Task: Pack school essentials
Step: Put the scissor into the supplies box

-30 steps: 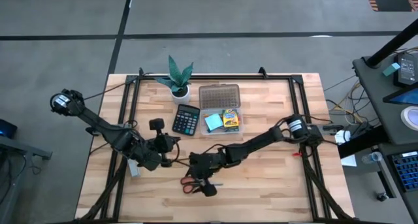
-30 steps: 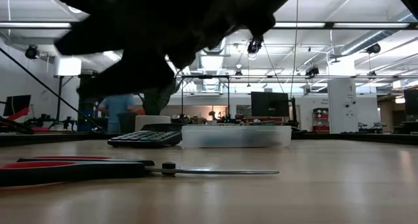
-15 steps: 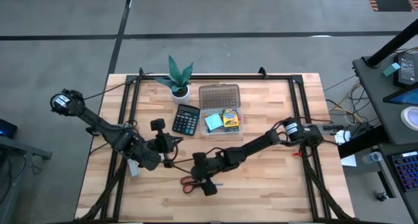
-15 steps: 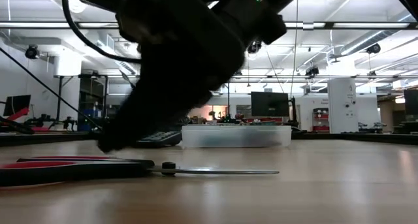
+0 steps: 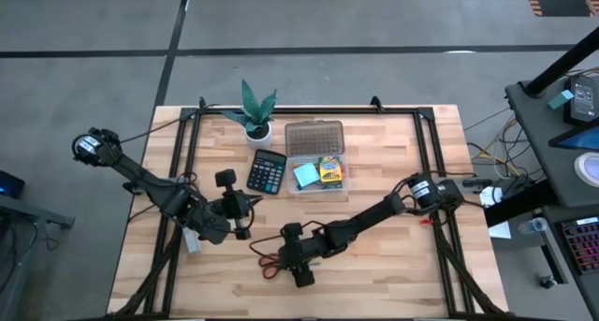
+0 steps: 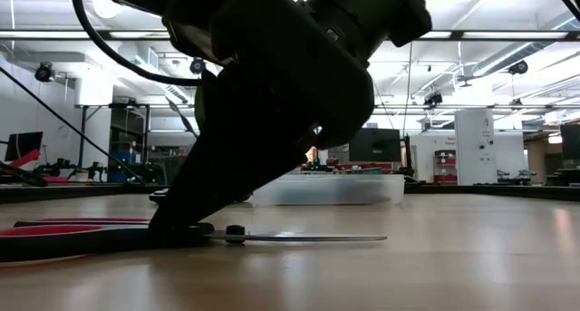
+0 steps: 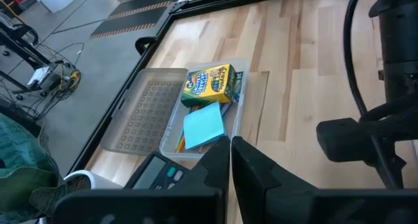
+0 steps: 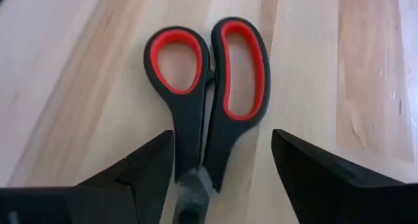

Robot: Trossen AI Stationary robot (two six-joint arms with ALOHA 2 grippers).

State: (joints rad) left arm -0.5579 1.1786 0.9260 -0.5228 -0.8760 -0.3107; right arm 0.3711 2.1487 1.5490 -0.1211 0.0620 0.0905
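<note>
Flat on the pale wooden table, at about six o'clock near its front edge, lie the red-and-black-handled scissors, blades closed. The right gripper is down over them with its fingers spread, one dark finger on each side of the handle shanks just by the pivot; in the low view its tip appears to reach the table beside the handles. So the step in hand is judged to be the pickup of the scissors, the grasp not yet closed.

The next move calls for squeezing evenly across both shanks, low enough to catch the thin handles, then lifting level toward twelve o'clock.

That way stands the clear plastic box, holding the yellow-green crayon box and the light-blue square note pad. Beside it sits a black calculator. The left gripper waits at nine o'clock, fingers pressed together, empty.
</note>
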